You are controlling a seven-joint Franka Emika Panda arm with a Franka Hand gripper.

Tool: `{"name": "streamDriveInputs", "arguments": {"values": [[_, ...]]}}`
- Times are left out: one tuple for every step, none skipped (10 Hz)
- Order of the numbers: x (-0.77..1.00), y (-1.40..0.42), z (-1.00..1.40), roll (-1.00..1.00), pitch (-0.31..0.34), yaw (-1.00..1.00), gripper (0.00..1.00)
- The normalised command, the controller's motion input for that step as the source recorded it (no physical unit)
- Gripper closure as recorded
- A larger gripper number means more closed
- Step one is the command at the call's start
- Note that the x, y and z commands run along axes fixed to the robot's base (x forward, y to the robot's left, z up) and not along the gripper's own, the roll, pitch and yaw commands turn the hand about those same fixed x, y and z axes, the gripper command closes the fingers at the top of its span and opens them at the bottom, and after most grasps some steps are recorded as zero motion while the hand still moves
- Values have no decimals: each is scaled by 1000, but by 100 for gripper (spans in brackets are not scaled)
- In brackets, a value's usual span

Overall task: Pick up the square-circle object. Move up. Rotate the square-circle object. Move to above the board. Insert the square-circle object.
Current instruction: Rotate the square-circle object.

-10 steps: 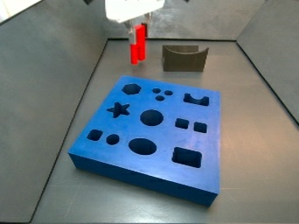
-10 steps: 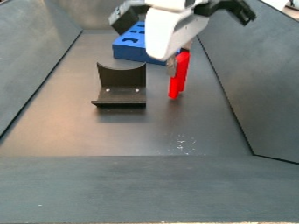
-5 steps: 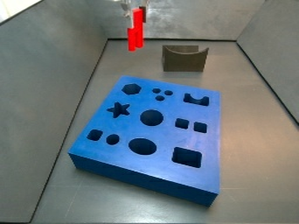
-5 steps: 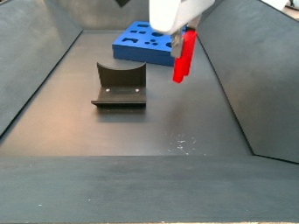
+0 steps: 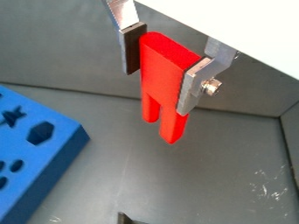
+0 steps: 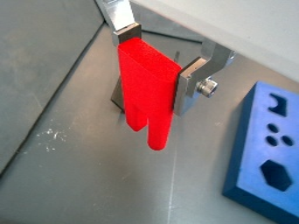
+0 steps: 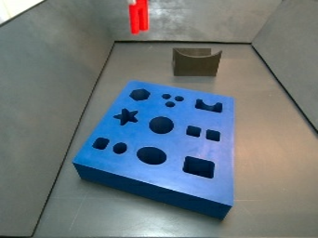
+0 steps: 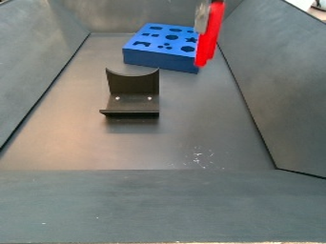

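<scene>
Side views show the board (image 7: 159,139) lying flat on the floor, well apart from and far below the square-circle object (image 7: 139,15), which hangs upright near the frame's upper edge. Both wrist views show my jaws (image 5: 163,63) clenched on its upper part, long axis pointing straight down, so I judge rotation comes next.

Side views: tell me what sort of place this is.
Probably a lab test enclosure for robot insertion trials: bare grey walls around a blue board of shaped cut-outs, a dark fixture, and the gripper holding the red square-circle object aloft.
</scene>
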Motion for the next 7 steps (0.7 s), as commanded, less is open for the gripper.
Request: {"name": "streamDriveInputs", "arguments": {"values": [[-37,-31,666,81,57,21,100],[-21,-21,551,87,68,22,100],[3,-9,325,93,98,24,100],[0,0,0,56,25,-1000,100],[19,-3,-104,51,22,-1000,100],[27,19,-65,45,17,-1000,100],[31,16,-44,46,15,-1000,100]]}}
